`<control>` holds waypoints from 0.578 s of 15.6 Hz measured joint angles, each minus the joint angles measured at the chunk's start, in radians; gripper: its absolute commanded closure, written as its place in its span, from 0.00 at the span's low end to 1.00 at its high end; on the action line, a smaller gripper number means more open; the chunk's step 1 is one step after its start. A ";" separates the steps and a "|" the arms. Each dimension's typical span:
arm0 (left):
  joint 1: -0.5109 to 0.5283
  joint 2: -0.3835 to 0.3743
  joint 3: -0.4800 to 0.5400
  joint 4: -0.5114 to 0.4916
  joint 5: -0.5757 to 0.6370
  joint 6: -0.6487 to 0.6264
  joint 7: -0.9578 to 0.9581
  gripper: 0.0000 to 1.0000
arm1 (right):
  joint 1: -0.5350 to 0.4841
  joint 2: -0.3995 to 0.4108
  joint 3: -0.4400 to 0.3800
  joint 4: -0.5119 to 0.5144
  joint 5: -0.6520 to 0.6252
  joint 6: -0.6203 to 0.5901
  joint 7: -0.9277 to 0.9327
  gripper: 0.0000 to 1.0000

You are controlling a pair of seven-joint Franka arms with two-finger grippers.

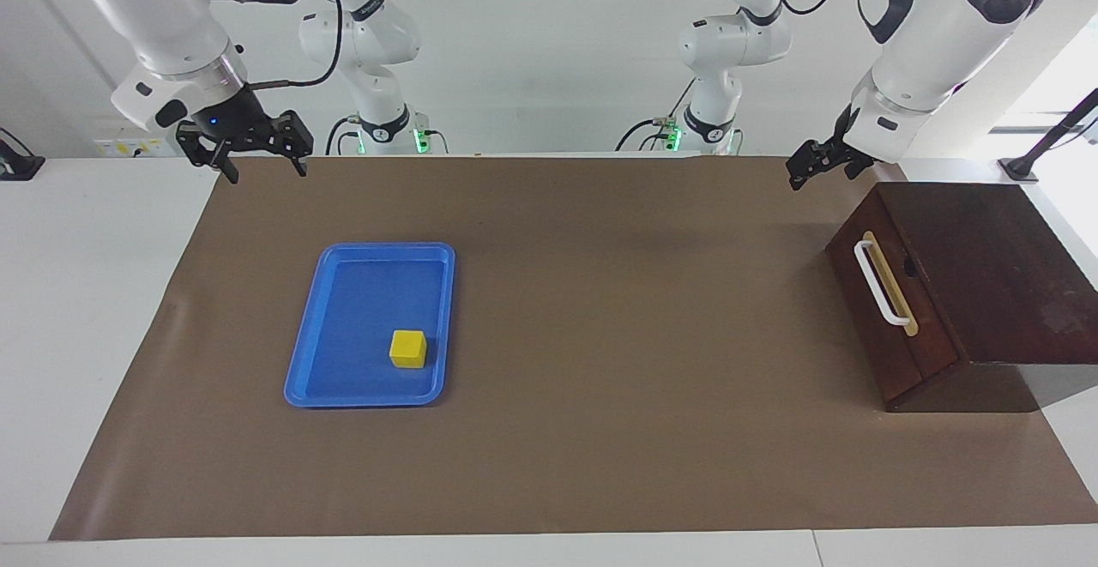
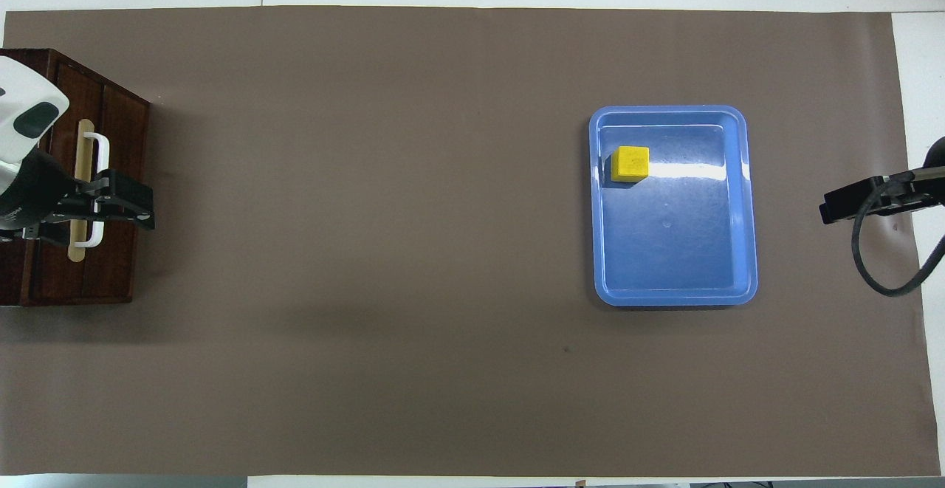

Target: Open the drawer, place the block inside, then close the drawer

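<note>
The block [image 1: 407,349] is a small yellow cube lying in a flat blue tray [image 1: 369,248] toward the right arm's end of the table; it also shows in the overhead view [image 2: 630,163]. The drawer [image 1: 888,310] of the dark wooden cabinet is shut, its white bar handle [image 1: 882,284] facing the tray. My left gripper [image 1: 799,177] is open and empty, raised in the air in front of the cabinet's drawer. In the overhead view it [image 2: 151,210] covers part of the handle [image 2: 102,150] without touching it. My right gripper [image 1: 266,172] is open and empty, raised over the mat's end on its own side.
A brown mat [image 1: 600,378] covers the table between the tray and the cabinet [image 1: 986,267]. The cabinet stands at the left arm's end, at the mat's edge. White table shows around the mat. A cable loops from the right wrist [image 2: 871,266].
</note>
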State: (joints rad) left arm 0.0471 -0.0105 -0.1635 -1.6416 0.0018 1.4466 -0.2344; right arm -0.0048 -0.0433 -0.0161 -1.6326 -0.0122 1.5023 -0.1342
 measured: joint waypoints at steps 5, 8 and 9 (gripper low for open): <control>0.000 0.000 0.000 0.000 0.000 0.000 0.000 0.00 | 0.003 -0.002 -0.002 -0.010 0.000 0.010 0.029 0.00; 0.000 0.000 0.000 0.000 0.000 0.000 0.000 0.00 | 0.010 -0.014 -0.002 -0.060 0.006 0.034 0.133 0.00; 0.000 0.000 0.000 0.000 0.000 0.000 0.000 0.00 | 0.011 -0.017 -0.001 -0.084 0.019 0.050 0.171 0.00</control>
State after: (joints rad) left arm 0.0471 -0.0105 -0.1635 -1.6416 0.0018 1.4466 -0.2344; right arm 0.0059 -0.0600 -0.0176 -1.7167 0.0072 1.5526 0.0370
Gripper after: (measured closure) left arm 0.000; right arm 0.000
